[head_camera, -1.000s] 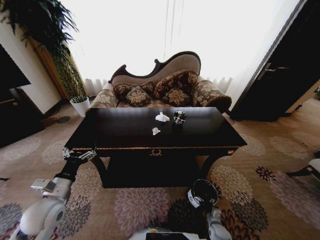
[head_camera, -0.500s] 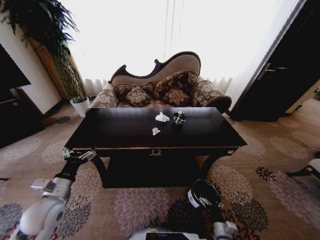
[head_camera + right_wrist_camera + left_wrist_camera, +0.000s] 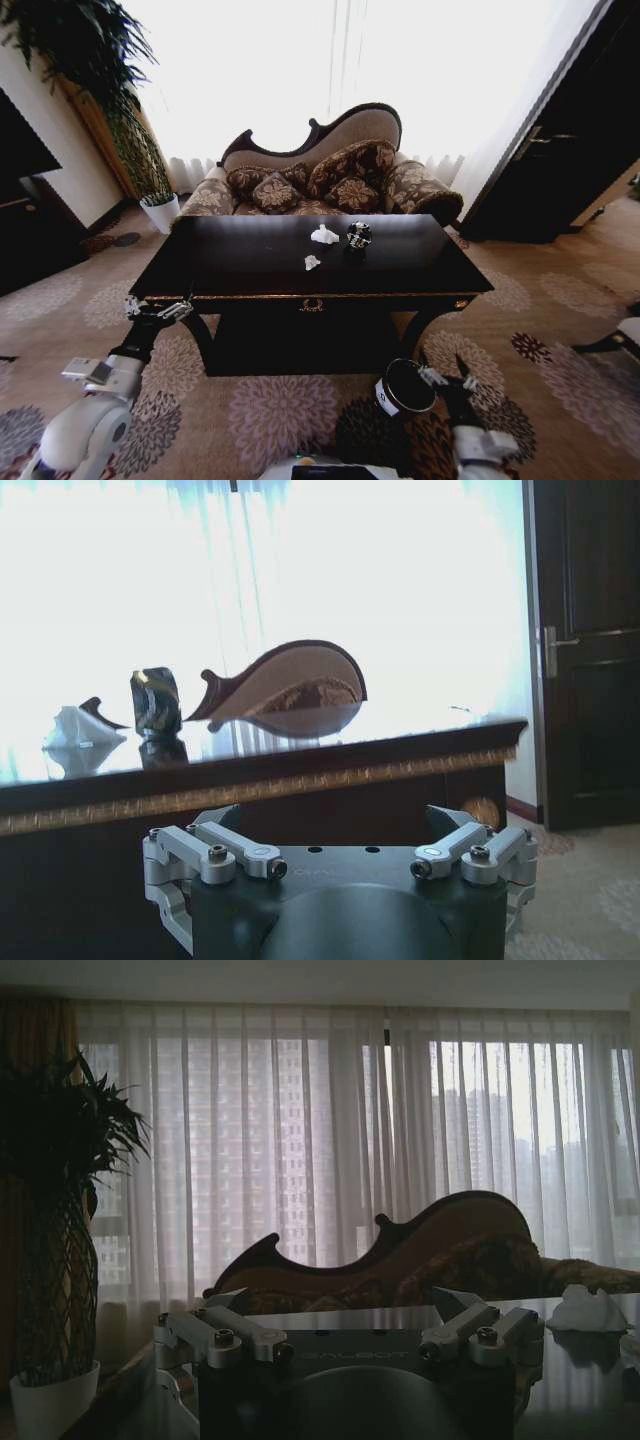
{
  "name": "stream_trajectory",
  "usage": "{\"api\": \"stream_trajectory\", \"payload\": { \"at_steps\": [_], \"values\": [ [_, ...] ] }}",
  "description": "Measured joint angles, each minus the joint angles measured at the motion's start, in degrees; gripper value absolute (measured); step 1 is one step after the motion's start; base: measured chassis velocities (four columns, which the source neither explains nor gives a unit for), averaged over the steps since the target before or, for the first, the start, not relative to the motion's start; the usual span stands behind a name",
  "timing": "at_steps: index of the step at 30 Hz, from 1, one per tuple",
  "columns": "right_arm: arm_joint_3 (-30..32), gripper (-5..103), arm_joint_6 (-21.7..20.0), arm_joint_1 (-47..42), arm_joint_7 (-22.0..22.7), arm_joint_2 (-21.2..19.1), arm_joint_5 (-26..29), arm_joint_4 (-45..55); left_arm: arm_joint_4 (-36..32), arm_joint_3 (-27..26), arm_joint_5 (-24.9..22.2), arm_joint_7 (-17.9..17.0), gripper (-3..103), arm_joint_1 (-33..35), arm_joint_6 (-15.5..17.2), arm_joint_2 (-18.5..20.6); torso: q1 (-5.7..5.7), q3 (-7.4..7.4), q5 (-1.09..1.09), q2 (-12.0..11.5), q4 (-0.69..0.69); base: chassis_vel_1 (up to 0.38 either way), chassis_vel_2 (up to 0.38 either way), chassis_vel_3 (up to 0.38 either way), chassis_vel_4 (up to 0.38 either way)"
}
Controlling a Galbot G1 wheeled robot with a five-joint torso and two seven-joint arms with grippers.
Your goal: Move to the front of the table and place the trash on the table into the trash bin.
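Note:
The dark glossy table [image 3: 250, 270] with gold trim stands straight ahead. On it lie a white crumpled paper [image 3: 323, 235], a smaller white scrap [image 3: 312, 262] and a dark shiny crumpled piece [image 3: 358, 236]. The round trash bin [image 3: 405, 388] sits on the carpet in front of the table's right half. My left gripper [image 3: 158, 308] is open and held near the table's front left corner. My right gripper [image 3: 447, 378] is open, just right of the bin. The left wrist view shows the open left gripper [image 3: 345, 1325] and the white paper [image 3: 585, 1310]. In the right wrist view the open right gripper [image 3: 340, 840] faces the table's edge [image 3: 300, 775], the paper [image 3: 80, 727] and the dark piece [image 3: 155, 702].
A patterned sofa [image 3: 320, 180] stands behind the table. A potted plant [image 3: 160, 208] and a black cabinet [image 3: 25, 200] are at the left, a dark door [image 3: 570, 150] at the right. Flowered carpet lies on both sides of the table.
My right arm has swung to the right and its gripper has come up beside the bin. The left arm, the table and the trash are unchanged.

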Motion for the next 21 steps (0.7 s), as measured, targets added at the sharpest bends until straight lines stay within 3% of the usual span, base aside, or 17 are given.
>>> {"api": "stream_trajectory", "payload": {
  "at_steps": [7, 15, 21],
  "values": [
    [1.6, 100, -5.5, 2.6, 0.1, -4.9, 3.7, 3.8, 0.0, 0.0, 0.0, 0.0, 100, 0.0, 0.0, 0.0, 0.0, 0.0, 0.01, 0.0, 0.0, 0.0, 0.0, 0.0, 0.0],
    [-1.7, 100, -12.9, 11.6, 1.7, -17.2, 6.7, 4.9, 0.0, 0.0, 0.0, 0.0, 100, 0.0, 0.0, 0.0, 0.0, 0.01, 0.02, 0.0, 0.0, 0.0, 0.0, 0.0, 0.0],
    [-5.0, 100, -17.8, 17.1, 3.2, -22.2, 11.2, 3.9, 0.0, 0.0, 0.0, 0.0, 100, 0.0, 0.0, 0.0, 0.01, 0.01, 0.0, 0.0, 0.01, 0.0, 0.0, 0.0, 0.0]
  ]
}}
